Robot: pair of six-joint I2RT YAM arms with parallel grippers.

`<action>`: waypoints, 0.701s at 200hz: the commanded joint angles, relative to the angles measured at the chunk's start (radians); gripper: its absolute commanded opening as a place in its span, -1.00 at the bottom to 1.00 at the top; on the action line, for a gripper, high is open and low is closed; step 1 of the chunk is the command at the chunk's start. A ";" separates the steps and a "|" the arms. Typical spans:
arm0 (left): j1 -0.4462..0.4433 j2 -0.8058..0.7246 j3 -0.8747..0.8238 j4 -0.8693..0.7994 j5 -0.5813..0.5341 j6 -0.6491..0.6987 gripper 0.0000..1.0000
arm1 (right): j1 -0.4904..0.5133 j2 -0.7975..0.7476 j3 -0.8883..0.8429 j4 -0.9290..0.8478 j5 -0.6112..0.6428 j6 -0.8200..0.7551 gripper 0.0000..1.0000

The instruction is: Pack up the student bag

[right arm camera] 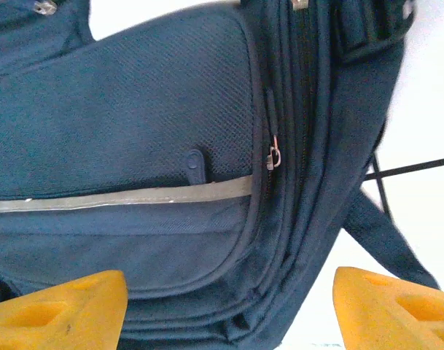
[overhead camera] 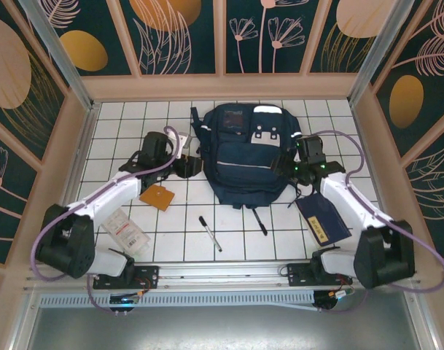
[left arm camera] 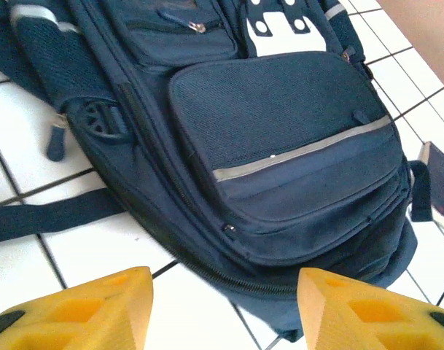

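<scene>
Student bag (overhead camera: 245,153) lies flat, front pocket up, at the far middle of the white tiled table (overhead camera: 178,244), top toward the far wall. Grey reflective stripe runs across the pocket, and there are white patches near the top. A dark strap trails onto the tiles on its left side.

My left gripper (left arm camera: 225,306) is just beside the bag's left side. My yellow fingers there are spread apart and grasp nothing, with tile and the bag's edge showing between them. My right gripper (right arm camera: 229,313) is at the bag's right side, fingers also released and wide. The bag's edge sits between them, but I can't tell if they touch it.

Near the bag: two black pens (overhead camera: 210,233), one touching its bottom edge, an orange square wallet (overhead camera: 157,197), a dark-blue notebook (overhead camera: 322,219) by my right arm, and a clear packet (overhead camera: 125,230) by my left arm.
</scene>
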 commanded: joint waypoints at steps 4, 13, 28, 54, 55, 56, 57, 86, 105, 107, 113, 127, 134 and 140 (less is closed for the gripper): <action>-0.014 0.108 0.067 0.087 -0.061 -0.150 -0.05 | -0.038 0.125 0.037 0.098 -0.133 -0.039 0.48; -0.014 0.130 0.061 0.133 -0.083 -0.195 -0.05 | -0.039 0.191 0.058 0.109 -0.123 -0.038 0.45; -0.019 0.152 0.045 0.203 -0.065 -0.243 -0.06 | -0.036 0.274 0.090 0.108 -0.131 -0.033 0.37; -0.033 0.130 0.004 0.206 -0.075 -0.187 -0.06 | -0.014 0.320 0.095 0.159 -0.176 -0.028 -0.27; -0.033 0.128 0.002 0.205 -0.075 -0.180 -0.06 | -0.013 0.320 0.097 0.160 -0.178 -0.029 -0.30; -0.033 0.124 -0.001 0.203 -0.076 -0.175 -0.06 | -0.012 0.320 0.098 0.160 -0.180 -0.031 -0.33; -0.033 0.122 -0.005 0.202 -0.076 -0.169 -0.06 | -0.010 0.320 0.099 0.161 -0.182 -0.032 -0.36; -0.033 0.028 -0.058 0.109 -0.088 0.049 -0.03 | 0.025 0.323 0.158 0.174 -0.262 -0.128 -1.00; -0.033 -0.051 -0.079 0.052 -0.092 0.184 0.01 | 0.032 0.335 0.213 0.166 -0.336 -0.228 -1.00; -0.033 -0.059 -0.081 0.048 -0.093 0.199 0.01 | 0.032 0.336 0.220 0.162 -0.343 -0.241 -1.00; -0.033 -0.084 -0.089 0.039 -0.096 0.238 0.03 | 0.035 0.339 0.244 0.149 -0.355 -0.269 -1.00; -0.033 -0.140 -0.107 0.040 -0.103 0.331 0.09 | 0.036 0.351 0.322 0.082 -0.363 -0.300 -1.00; -0.033 -0.160 -0.112 0.048 -0.096 0.376 0.13 | 0.033 0.355 0.358 0.057 -0.380 -0.293 -1.00; -0.033 -0.172 -0.112 0.055 -0.083 0.416 0.15 | 0.029 0.358 0.386 0.042 -0.398 -0.276 -1.00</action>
